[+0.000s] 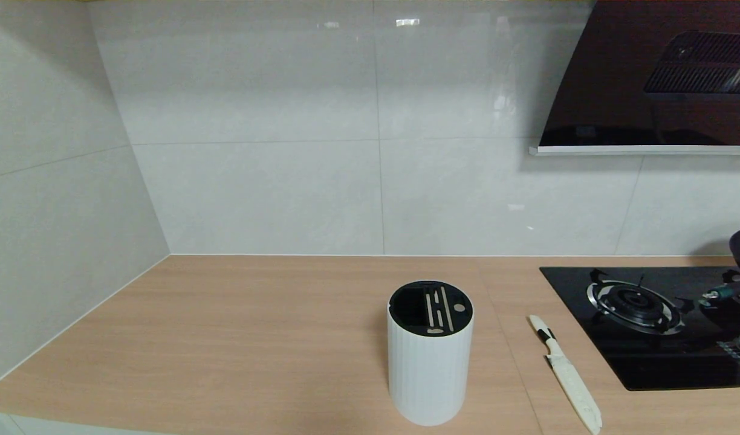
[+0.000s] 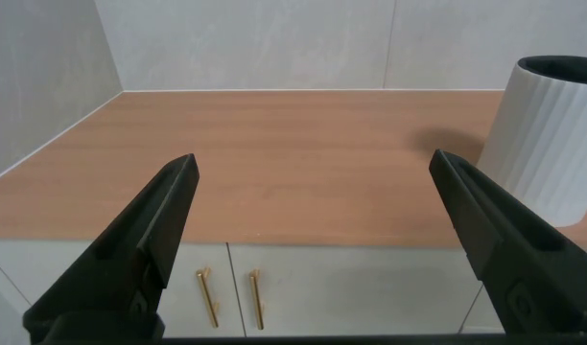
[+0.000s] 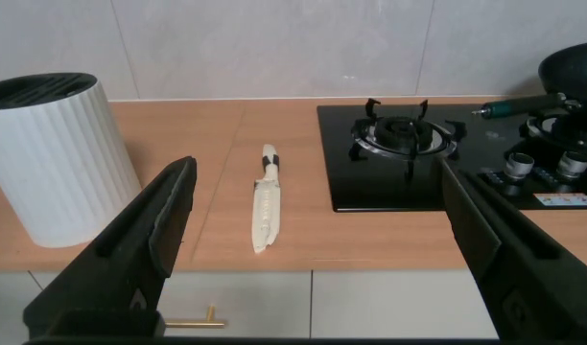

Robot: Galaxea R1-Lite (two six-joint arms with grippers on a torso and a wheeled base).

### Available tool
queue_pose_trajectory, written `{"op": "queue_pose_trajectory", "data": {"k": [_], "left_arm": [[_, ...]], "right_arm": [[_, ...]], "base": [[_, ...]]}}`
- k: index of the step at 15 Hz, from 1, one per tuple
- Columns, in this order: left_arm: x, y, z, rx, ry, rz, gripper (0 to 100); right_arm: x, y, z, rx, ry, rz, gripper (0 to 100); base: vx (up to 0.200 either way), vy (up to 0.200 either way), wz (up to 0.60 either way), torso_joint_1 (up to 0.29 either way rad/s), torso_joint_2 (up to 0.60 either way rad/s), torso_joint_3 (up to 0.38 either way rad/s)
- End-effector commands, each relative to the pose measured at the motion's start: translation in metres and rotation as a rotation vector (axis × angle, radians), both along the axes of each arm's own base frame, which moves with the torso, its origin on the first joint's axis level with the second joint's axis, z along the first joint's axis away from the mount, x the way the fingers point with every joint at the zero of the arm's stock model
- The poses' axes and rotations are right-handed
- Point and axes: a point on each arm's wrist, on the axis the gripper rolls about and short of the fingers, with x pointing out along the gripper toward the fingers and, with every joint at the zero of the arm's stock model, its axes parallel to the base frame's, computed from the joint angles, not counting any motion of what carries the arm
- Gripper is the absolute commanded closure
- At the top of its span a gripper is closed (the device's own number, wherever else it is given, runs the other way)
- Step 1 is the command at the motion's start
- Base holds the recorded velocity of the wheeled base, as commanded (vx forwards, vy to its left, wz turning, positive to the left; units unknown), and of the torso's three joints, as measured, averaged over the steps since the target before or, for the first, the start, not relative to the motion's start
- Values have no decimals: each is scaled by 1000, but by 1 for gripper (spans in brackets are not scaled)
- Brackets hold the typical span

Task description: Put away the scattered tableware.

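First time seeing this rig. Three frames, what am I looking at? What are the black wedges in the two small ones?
This is a two-armed robot on wheels, with one camera on its head and one on each wrist. The wide picture comes from the head camera, looking down at a wooden counter. The black wedges are each arm's claw, seen from its own wrist camera: the left claw and the right claw. Both are open and hold nothing. On the counter stands a white ribbed knife holder. A knife lies flat to its right, not touching it. Further right is a gas hob.
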Motion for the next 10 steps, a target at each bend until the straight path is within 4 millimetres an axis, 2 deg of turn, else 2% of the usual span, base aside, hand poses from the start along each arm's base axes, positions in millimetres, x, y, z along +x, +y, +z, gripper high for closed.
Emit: {"op": "queue_pose_trajectory", "data": {"k": [1, 4, 5, 6, 8, 9, 10], "left_arm": [[0, 0, 0, 2, -1, 0, 0], [0, 0, 0, 5, -1, 0, 0], [0, 0, 0, 5, -1, 0, 0], [0, 0, 0, 5, -1, -1, 0], [0, 0, 0, 5, -1, -1, 0], [0, 0, 0, 6, -1, -1, 0], [0, 0, 0, 8, -1, -1, 0]], "right_arm": [[0, 0, 0, 1, 0, 0, 0], [0, 0, 0, 3, -3, -1, 0], [-3, 0, 12, 15, -63, 2, 0], [-9, 0, 35, 66, -147, 11, 0], [-3, 1, 47, 70, -48, 89, 0], [6, 2, 52, 73, 29, 139, 0], [22, 4, 65, 80, 132, 186, 0]], "base": [[0, 0, 0, 0, 0, 0], [0, 0, 0, 0, 0, 0], [0, 0, 0, 0, 0, 0], [0, 0, 0, 0, 0, 0], [0, 0, 0, 0, 0, 0], [0, 0, 0, 0, 0, 0], [0, 0, 0, 0, 0, 0]]}}
